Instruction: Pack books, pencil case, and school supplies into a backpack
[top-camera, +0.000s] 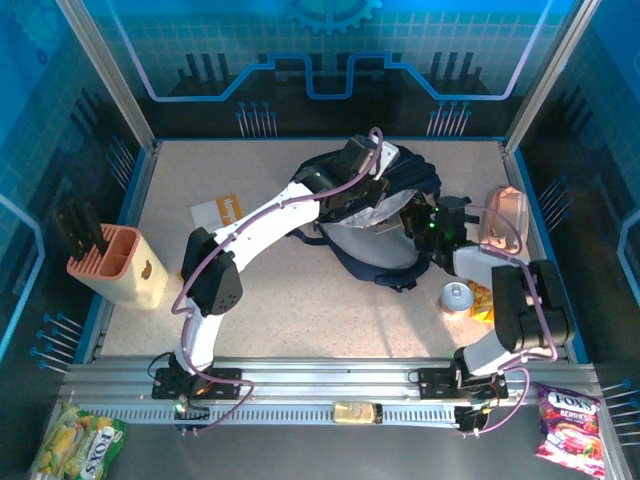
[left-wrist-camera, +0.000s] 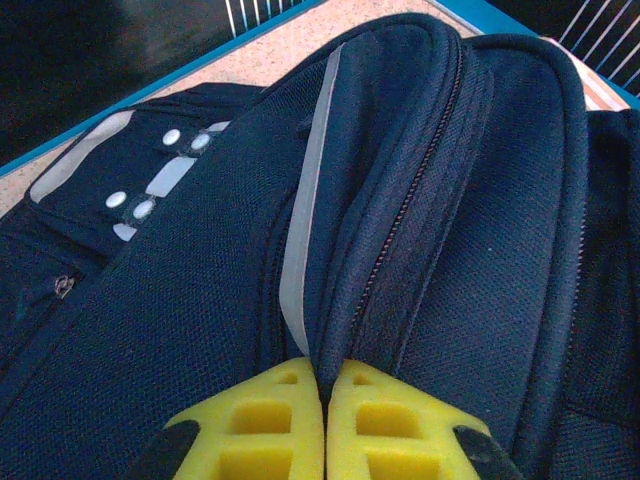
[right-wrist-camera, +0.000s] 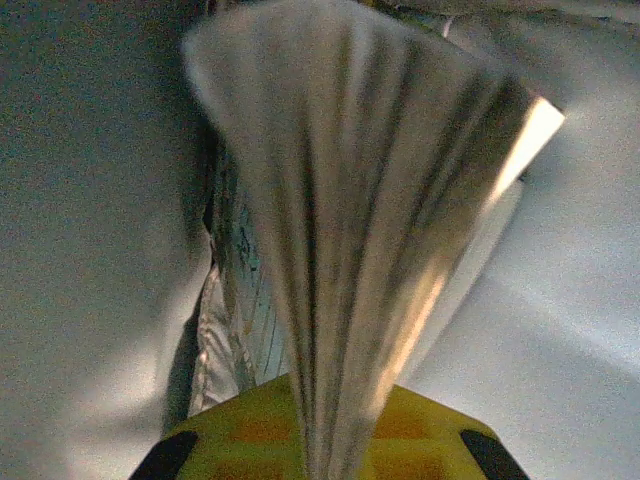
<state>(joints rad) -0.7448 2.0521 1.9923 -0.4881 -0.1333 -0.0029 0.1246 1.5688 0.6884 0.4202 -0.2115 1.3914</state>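
One grip on the backpack (left-wrist-camera: 200, 300), one on a book

Pack sits on the desk (top-camera: 300, 300), toward the back. Left fingers (left-wrist-camera: 265, 425) pinch a fabric fold beside its zipper (left-wrist-camera: 400, 230). Right fingers (right-wrist-camera: 250, 430) clamp a book (right-wrist-camera: 350, 200), pages fanned, inside the pale lining (right-wrist-camera: 80, 250).

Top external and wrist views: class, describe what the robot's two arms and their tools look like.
The left arm and right arm have white links, boxy black joints and looping lilac cables. The left tool and right tool have blocky yellow fingers.
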